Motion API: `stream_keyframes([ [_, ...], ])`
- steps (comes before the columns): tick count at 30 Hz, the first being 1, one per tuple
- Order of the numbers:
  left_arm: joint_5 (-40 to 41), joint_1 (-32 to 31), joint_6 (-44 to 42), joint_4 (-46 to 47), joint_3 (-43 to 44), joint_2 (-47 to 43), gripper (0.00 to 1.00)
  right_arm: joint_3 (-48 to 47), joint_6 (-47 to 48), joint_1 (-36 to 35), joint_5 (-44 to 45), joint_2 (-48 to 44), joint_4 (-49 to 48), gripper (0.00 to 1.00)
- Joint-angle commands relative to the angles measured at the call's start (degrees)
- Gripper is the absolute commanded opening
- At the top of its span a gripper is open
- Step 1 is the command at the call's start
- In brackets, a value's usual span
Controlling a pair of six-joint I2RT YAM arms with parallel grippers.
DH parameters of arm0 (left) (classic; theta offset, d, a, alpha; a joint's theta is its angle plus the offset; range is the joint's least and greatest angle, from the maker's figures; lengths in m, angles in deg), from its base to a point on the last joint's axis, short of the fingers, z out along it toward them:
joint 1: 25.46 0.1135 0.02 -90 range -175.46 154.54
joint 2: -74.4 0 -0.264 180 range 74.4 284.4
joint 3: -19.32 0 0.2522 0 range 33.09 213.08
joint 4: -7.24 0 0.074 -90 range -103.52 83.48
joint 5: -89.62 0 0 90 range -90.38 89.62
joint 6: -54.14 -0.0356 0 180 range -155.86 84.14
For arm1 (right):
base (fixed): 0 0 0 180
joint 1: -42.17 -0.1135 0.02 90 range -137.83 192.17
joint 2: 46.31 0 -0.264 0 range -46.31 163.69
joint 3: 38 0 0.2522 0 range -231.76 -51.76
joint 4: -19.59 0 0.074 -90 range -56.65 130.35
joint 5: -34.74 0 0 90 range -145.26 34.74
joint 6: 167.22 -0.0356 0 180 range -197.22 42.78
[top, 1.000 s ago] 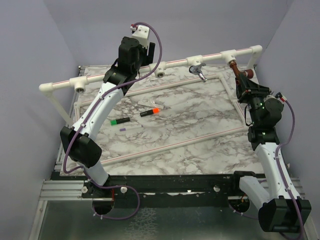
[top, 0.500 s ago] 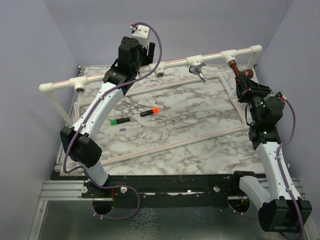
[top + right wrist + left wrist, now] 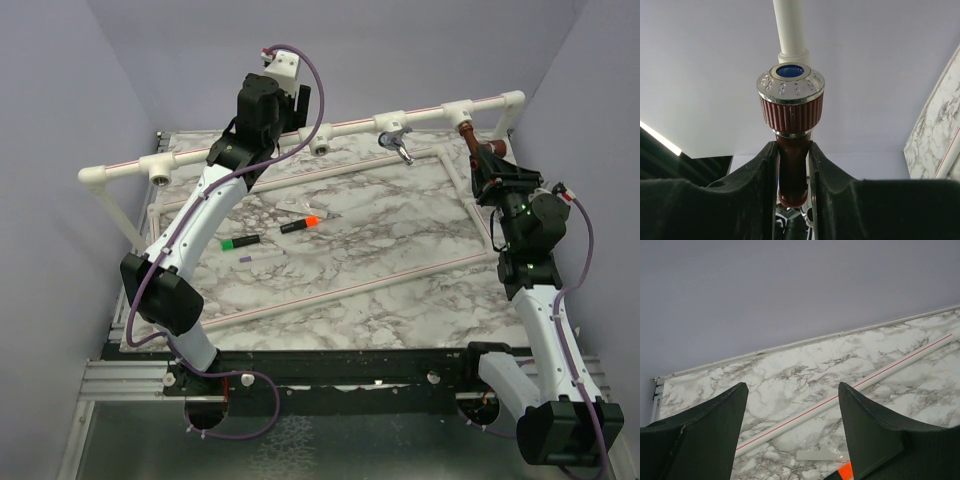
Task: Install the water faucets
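**Between the right gripper (image 3: 793, 150) fingers: the copper faucet (image 3: 791, 107)**

Both fingers of the right gripper stand at the sides of the copper faucet's reddish body, opening from it. Its ribbed knob with a blue centre stands just beyond the fingertips, with a white pipe (image 3: 790, 27) straight past that. The chrome faucet (image 3: 399, 146) hangs from the pipe, well off to this gripper's left. The left gripper (image 3: 792, 395) is open and holds nothing, with the marble tabletop (image 3: 790, 375) beyond its fingers.
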Motion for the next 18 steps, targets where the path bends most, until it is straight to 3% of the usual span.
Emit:
stream_keyframes([
  [1,-0.3,-1.0,0.0,-3.4,-0.2,1.7,0.75,-1.1,1.1,-0.3,-0.6,-1.0,1.5,0.33],
  [18,-0.2,-1.0,0.0,-3.4,-0.3,1.4,0.75,-1.3,1.6,-0.4,0.7,-2.3,2.9,0.46],
])
